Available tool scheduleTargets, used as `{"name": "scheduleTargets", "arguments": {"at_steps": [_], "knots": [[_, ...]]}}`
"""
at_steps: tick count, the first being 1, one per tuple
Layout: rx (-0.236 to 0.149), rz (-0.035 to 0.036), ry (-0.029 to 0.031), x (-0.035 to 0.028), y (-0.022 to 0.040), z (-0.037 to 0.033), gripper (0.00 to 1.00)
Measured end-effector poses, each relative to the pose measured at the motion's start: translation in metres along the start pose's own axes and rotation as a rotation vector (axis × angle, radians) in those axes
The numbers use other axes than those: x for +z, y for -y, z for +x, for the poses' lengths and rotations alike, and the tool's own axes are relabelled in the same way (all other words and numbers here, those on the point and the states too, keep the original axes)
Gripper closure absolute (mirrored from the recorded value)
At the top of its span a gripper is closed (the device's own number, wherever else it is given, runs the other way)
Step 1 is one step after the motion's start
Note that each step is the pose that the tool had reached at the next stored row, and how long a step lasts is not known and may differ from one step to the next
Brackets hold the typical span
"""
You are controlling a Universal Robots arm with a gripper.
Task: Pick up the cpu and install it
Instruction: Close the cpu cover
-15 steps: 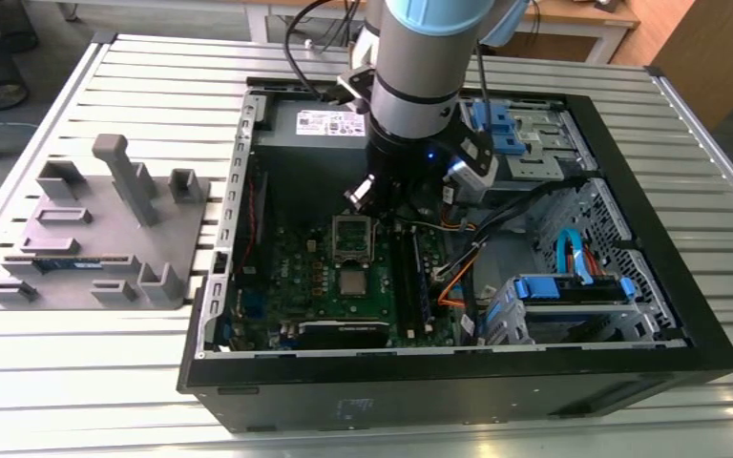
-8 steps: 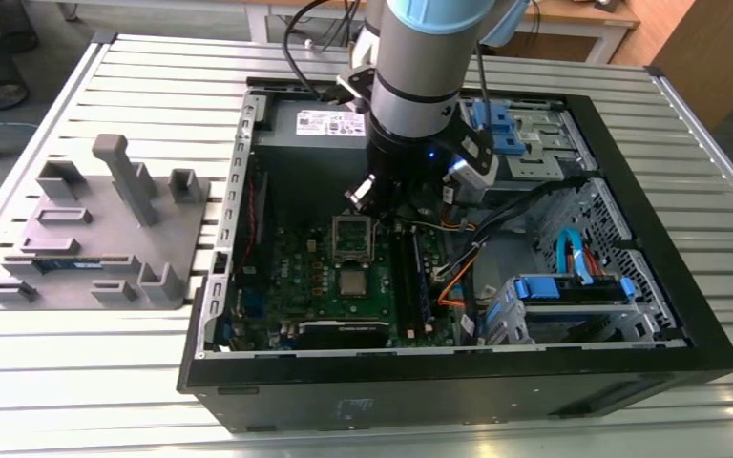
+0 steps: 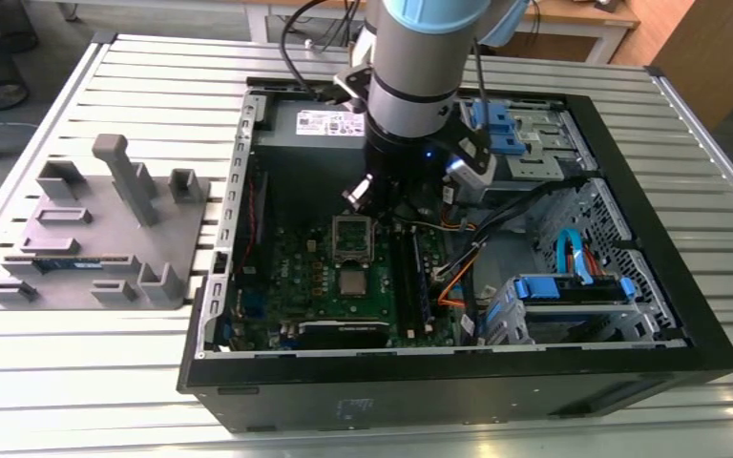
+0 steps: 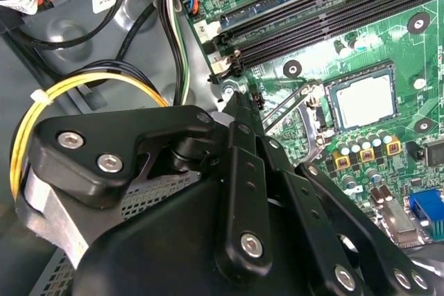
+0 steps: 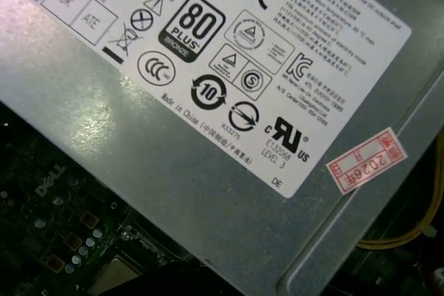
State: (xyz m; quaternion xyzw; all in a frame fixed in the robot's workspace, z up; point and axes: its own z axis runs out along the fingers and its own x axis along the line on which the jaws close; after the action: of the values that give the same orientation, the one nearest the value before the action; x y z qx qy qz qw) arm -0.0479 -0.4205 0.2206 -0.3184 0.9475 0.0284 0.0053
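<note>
The cpu point(image 3: 354, 282) point(image 4: 365, 102), a small silvery-grey square, lies flat in its socket on the green motherboard point(image 3: 303, 258) inside the open computer case. The silver socket frame point(image 3: 351, 237) point(image 4: 306, 111) is swung up and open beside it. My gripper point(image 3: 364, 194) point(image 4: 239, 102) hangs over the board just beyond that open frame, on the power supply's side, apart from the cpu. Its black fingers point(image 4: 250, 171) look pressed together with nothing between them.
The grey power supply point(image 3: 328, 122) point(image 5: 208, 116) stands close behind the gripper. Black memory slots point(image 4: 326, 12) run beside the socket, near yellow and black cables point(image 4: 90, 84). Blue-latched drive bays point(image 3: 571, 286) sit right of centre in the exterior view. A grey parts fixture point(image 3: 87, 239) sits left of the case.
</note>
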Motion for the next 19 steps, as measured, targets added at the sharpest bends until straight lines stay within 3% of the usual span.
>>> {"name": "scheduleTargets", "arguments": {"at_steps": [16, 19], "knots": [[-0.001, -0.0032, 0.0026, -0.0043, -0.0007, 0.0007, 0.89], [-0.023, -0.0038, 0.0013, -0.0044, -0.0007, 0.0007, 0.89]]}}
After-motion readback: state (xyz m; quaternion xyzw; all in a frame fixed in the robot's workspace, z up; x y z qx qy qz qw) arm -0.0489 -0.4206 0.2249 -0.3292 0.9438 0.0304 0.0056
